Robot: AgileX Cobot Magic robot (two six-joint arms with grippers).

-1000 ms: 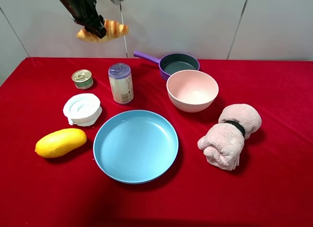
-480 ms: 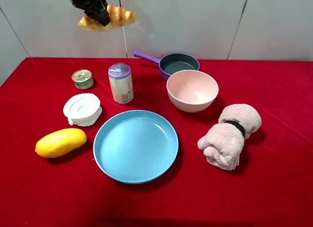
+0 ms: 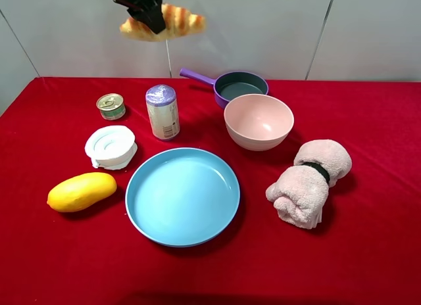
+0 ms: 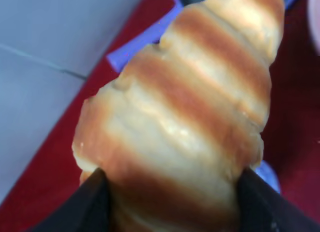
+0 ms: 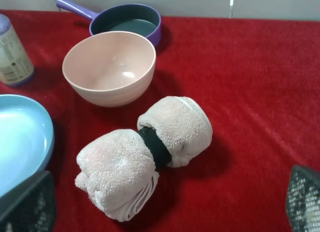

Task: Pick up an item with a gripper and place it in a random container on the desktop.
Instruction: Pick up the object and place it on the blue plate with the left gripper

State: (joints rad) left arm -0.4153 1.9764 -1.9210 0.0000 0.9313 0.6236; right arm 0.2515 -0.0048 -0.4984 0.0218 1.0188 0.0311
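My left gripper (image 3: 152, 16) is shut on the golden-brown striped croissant (image 3: 179, 21) and holds it high above the back left of the table, over the space between the lavender can and the purple saucepan. In the left wrist view the croissant (image 4: 185, 107) fills the frame between the dark fingers (image 4: 92, 204). The large light-blue plate (image 3: 182, 195) lies empty at the front middle; its edge shows in the right wrist view (image 5: 20, 137). My right gripper (image 5: 165, 204) is open and empty, out of the high view.
A pink bowl (image 3: 258, 121) and a purple saucepan (image 3: 240, 86) stand behind the plate. A lavender can (image 3: 162, 112), a small tin (image 3: 110, 106), a white round lid (image 3: 110, 146) and a yellow mango (image 3: 81, 190) are on the left. A rolled pink towel (image 3: 308, 181) lies on the right.
My left gripper has carried the croissant upward and to the right. Nothing on the table has moved.
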